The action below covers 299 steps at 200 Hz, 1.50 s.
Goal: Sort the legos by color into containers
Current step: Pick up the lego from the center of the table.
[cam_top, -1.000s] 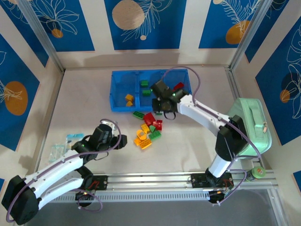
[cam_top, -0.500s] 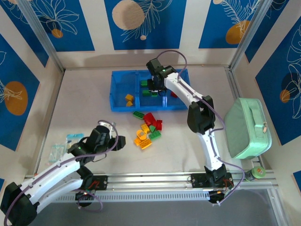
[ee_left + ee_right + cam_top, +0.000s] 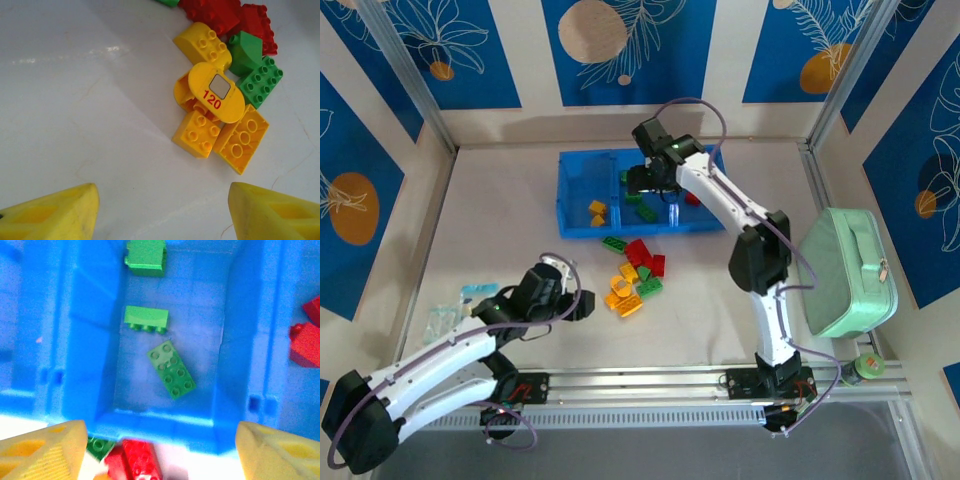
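You have three green studded plastic bricks [image 3: 171,370] in the middle compartment of the translucent blue plastic tray [image 3: 575,192]; the loose pile of plastic bricks [image 3: 635,275] lies just before it.

White left arm [image 3: 430,360] and white right arm [image 3: 720,200], black joints, purple cables [image 3: 690,101] looping alongside, yellow wedge gripper fingers [image 3: 50,215], bases by the silver rail [image 3: 650,381].

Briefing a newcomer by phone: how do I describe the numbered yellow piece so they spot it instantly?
Find the blue tray; a loose pile of bricks lies on the table just in front of it. Among the pile's yellow bricks, one oval piece lies on top: smooth-faced, with a grey square and red 120.
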Each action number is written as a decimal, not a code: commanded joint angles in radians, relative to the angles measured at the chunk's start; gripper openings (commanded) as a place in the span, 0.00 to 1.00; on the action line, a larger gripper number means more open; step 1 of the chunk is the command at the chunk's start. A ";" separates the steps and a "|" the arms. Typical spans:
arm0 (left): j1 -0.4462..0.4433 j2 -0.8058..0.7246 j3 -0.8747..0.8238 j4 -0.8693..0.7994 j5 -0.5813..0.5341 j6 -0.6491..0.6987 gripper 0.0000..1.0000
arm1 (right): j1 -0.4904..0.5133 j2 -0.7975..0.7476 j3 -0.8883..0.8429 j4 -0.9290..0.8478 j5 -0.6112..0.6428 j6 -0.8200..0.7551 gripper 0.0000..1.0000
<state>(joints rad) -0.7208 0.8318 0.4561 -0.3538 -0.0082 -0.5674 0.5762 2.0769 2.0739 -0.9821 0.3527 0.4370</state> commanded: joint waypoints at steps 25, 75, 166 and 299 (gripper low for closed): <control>-0.008 0.169 0.132 0.069 -0.006 -0.014 0.70 | 0.043 -0.338 -0.360 0.193 -0.009 0.036 0.77; -0.009 0.372 0.248 0.065 0.028 0.059 0.68 | 0.035 -0.565 -0.736 0.299 -0.030 0.106 0.76; -0.060 0.568 0.308 0.114 0.030 0.020 0.70 | 0.033 -0.749 -1.160 0.428 -0.069 0.254 0.74; -0.103 0.807 0.482 0.021 -0.053 -0.022 0.68 | -0.052 -0.940 -1.308 0.428 -0.090 0.273 0.73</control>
<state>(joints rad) -0.8116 1.6104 0.8974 -0.2783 -0.0185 -0.5713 0.5293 1.1496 0.7853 -0.5610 0.2832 0.6899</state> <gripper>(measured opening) 0.679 0.729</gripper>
